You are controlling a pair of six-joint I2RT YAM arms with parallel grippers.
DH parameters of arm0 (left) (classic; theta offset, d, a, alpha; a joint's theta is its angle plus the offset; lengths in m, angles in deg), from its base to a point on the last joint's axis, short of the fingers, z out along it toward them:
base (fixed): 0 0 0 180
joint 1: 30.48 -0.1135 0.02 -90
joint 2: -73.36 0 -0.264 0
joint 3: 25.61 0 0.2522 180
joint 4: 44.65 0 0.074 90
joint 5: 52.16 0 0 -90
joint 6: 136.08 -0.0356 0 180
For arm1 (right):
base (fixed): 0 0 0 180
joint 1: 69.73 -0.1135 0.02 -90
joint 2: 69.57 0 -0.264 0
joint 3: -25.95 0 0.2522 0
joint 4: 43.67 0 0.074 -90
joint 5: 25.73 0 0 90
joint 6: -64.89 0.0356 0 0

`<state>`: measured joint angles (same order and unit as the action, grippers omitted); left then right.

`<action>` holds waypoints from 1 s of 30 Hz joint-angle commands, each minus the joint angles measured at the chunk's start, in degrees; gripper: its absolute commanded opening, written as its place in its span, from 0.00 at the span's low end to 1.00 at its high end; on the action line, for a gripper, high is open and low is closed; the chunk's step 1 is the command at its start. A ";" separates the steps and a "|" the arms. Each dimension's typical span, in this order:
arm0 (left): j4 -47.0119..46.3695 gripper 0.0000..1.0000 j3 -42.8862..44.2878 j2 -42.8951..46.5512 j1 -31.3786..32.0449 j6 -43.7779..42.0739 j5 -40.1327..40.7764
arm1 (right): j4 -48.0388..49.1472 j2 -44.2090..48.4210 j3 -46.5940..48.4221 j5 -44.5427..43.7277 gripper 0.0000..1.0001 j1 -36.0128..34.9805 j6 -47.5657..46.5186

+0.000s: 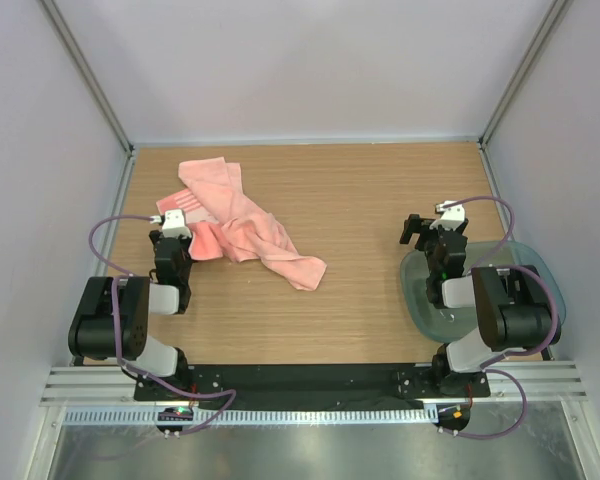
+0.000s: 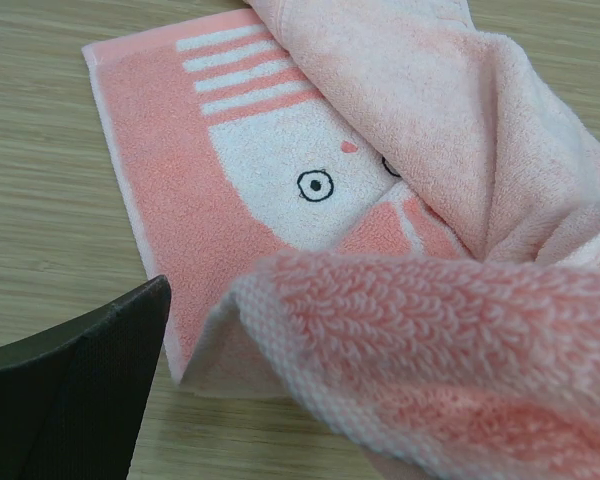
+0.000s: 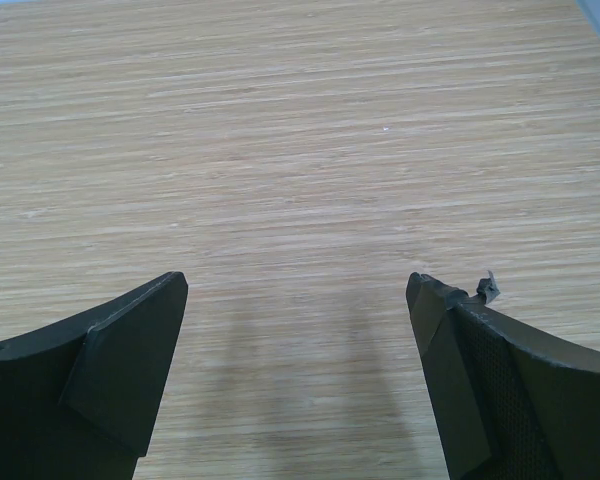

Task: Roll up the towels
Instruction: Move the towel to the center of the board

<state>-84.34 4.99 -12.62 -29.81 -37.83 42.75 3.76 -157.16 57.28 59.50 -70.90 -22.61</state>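
Inspecting the wooden table (image 1: 360, 300): long plain towel (image 1: 255, 235) lies crumpled left of centre, overlapping the striped towel (image 2: 180, 170); tray (image 1: 416, 278) sits right, under my right arm; my right claw (image 3: 295, 290) gapes over bare wood; my left claw (image 1: 178, 218), spread apart, meets the striped towel's raised edge.

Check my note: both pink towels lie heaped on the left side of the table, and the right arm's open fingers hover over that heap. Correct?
Not quite. The right arm's fingers are open, but they hover over bare table, not the heap, as the right wrist view shows. The towels do lie heaped on the left side.
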 commanded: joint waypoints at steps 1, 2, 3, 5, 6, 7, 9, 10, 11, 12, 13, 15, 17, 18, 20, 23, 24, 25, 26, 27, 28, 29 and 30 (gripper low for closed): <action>-4.47 1.00 0.65 0.90 -0.23 -1.31 0.37 | -1.51 -0.30 -0.69 -0.58 1.00 -0.15 1.63; -4.47 1.00 0.65 0.81 -0.23 -1.31 0.37 | -1.60 -0.39 -0.69 -0.59 1.00 -0.15 1.63; -4.38 1.00 0.74 0.81 -0.23 -1.39 0.37 | -1.51 -0.30 -0.69 -0.59 1.00 -0.15 1.63; -4.47 1.00 0.74 0.81 -0.23 -1.31 0.37 | -1.60 -0.39 -0.69 -0.59 1.00 -0.15 1.63; -4.47 1.00 0.65 0.81 -0.23 -1.31 0.37 | -1.51 -0.39 -0.69 -0.67 1.00 -0.15 1.63; -4.47 1.00 0.74 0.90 -0.23 -1.31 0.37 | -1.51 -0.30 -0.69 -0.50 1.00 -0.06 1.63; -4.47 1.00 0.83 0.63 -0.23 -1.31 0.54 | -1.60 -0.39 -0.69 -0.59 1.00 -0.15 1.63; -4.29 1.00 0.74 0.81 -0.23 -1.22 0.54 | -1.60 -0.39 -0.69 -0.59 1.00 -0.15 1.63; -4.47 1.00 0.82 0.90 -0.23 -1.22 1.67 | -1.60 -0.39 -0.60 -0.59 1.00 -0.15 1.63; -4.38 1.00 1.09 1.33 0.12 -0.96 4.47 | -1.69 -0.39 -0.60 -0.59 1.00 -0.15 1.63; -1.77 1.00 1.52 2.38 1.26 -0.43 6.93 | -1.69 -0.39 -0.51 -0.59 1.00 -0.15 1.63; 11.01 1.00 8.50 6.94 1.97 0.18 13.16 | -1.77 -0.47 -0.51 -0.76 1.00 -0.15 1.54; 33.01 1.00 16.78 8.45 2.58 -0.08 17.04 | -1.77 -0.39 -0.51 -0.76 1.00 -0.15 1.54; 38.37 1.00 20.39 8.45 2.76 0.44 19.68 | -1.86 -0.39 -0.42 -0.85 1.00 -0.15 1.54; 59.73 1.00 34.61 7.49 2.76 5.09 19.79 | -1.86 -0.39 -0.51 -0.94 1.00 -0.15 1.54; 82.91 1.00 60.16 1.01 4.51 3.46 18.20 | -1.86 -0.39 -0.51 -1.02 1.00 -0.15 1.54; 99.77 1.00 66.68 -1.89 5.65 2.57 21.17 | -1.86 -0.39 -0.51 -0.94 1.00 -0.24 1.45; 107.77 1.00 72.92 -10.01 6.36 1.52 28.33 | -1.86 -0.39 -0.51 -0.94 1.00 -0.24 1.45; 117.69 1.00 86.73 -14.09 6.63 0.72 30.93 | -1.78 -0.39 -0.51 -1.02 1.00 -0.24 1.45; 133.10 1.00 92.26 -19.18 6.72 2.37 33.04 | -1.77 -0.39 -0.51 -1.11 1.00 -0.32 1.45; 139.95 1.00 97.45 -25.76 6.80 4.30 35.06 | -1.86 -0.39 -0.51 -1.29 1.00 -0.41 1.37; 143.76 1.00 100.46 -27.82 6.89 6.75 42.39 | -1.78 -0.39 -0.51 -1.55 1.00 -0.59 1.36; 143.80 1.00 98.93 -27.32 7.07 9.56 43.16 | -1.69 -0.30 -0.60 -2.07 1.00 -0.76 1.10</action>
<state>17.49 102.84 -32.18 -22.82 -33.24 73.41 3.72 -157.16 57.28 59.21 -71.16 -22.63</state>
